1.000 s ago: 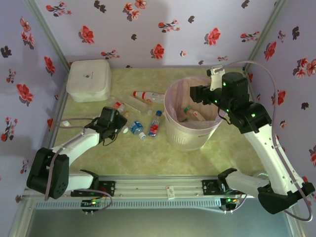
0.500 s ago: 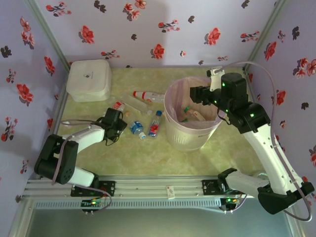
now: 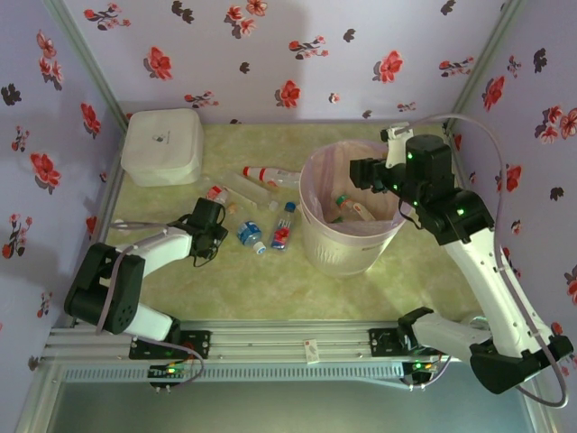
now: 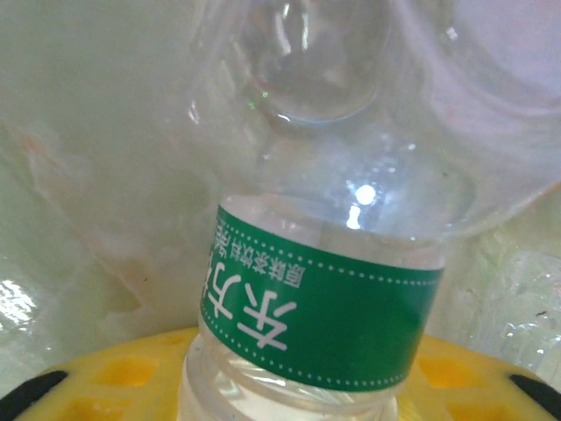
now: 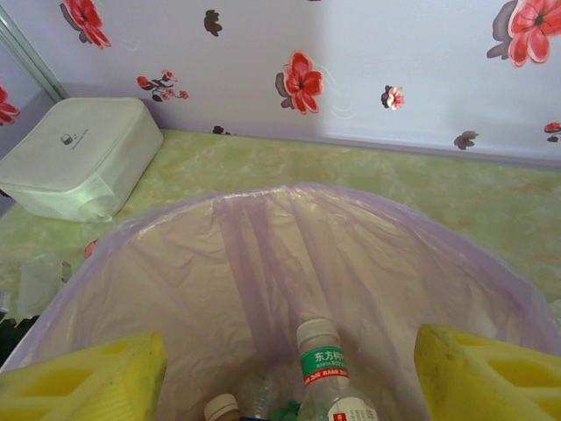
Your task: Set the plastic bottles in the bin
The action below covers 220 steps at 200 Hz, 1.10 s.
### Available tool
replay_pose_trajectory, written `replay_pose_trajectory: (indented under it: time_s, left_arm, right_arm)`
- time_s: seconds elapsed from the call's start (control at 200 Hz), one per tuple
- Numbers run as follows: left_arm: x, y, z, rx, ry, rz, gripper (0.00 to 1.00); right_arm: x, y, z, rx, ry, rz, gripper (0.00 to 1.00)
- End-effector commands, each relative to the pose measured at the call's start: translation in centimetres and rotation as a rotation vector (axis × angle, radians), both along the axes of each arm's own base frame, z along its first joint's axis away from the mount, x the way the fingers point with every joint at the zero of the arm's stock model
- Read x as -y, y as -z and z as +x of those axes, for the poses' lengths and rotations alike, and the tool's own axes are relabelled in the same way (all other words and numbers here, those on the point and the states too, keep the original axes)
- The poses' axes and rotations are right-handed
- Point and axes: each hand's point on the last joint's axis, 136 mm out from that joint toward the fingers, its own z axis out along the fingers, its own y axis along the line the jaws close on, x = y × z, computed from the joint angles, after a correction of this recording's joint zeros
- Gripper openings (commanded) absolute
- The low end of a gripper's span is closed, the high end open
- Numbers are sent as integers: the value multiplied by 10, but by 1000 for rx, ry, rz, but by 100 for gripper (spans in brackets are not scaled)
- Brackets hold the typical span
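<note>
Several plastic bottles (image 3: pixel 267 174) lie on desk (image 3: pixel 270 280), nine o'clock of bin (image 3: pixel 344 251); left fingers (image 3: pixel 214 231) among them, right fingers (image 3: pixel 361 173) over bin.
Left wrist: fingers clamp green-labelled bottle (image 4: pixel 316 324).
Right wrist: fingers wide, empty.
Grasp looks made; next likely lift, carry to bin.

Bottles (image 3: pixel 281 233) lying beside a bin (image 3: pixel 347 253)
Left gripper (image 3: pixel 215 227) sits low among bottles at the bin's nine o'clock; right gripper (image 3: pixel 361 173) hangs over its one o'clock rim.
</note>
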Motion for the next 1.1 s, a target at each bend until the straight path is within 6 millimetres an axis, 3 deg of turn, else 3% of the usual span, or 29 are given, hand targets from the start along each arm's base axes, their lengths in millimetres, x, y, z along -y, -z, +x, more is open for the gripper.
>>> replay_pose_trajectory:
  time_s: [0.0,0.195,0.62,0.745,0.89,1.095]
  left_arm:
    - [-5,16,2,11,-31,13,42]
    - [-11,1,4,50,-25,46,31]
    - [-14,-54,8,186,43,74,11]
    - [-16,-76,9,241,63,97,0]
    - [-7,-107,12,312,176,168,0]
    - [15,-156,15,439,318,243,0]
  right_arm:
    - [4,-4,2,20,24,18,75]
    - [8,-9,0,34,36,23,75]
    - [14,-14,-7,34,46,25,76]
    - [12,-11,-6,15,33,8,76]
    - [11,-5,-4,-20,26,-20,76]
    - [-7,-18,-7,-27,-54,39,76]
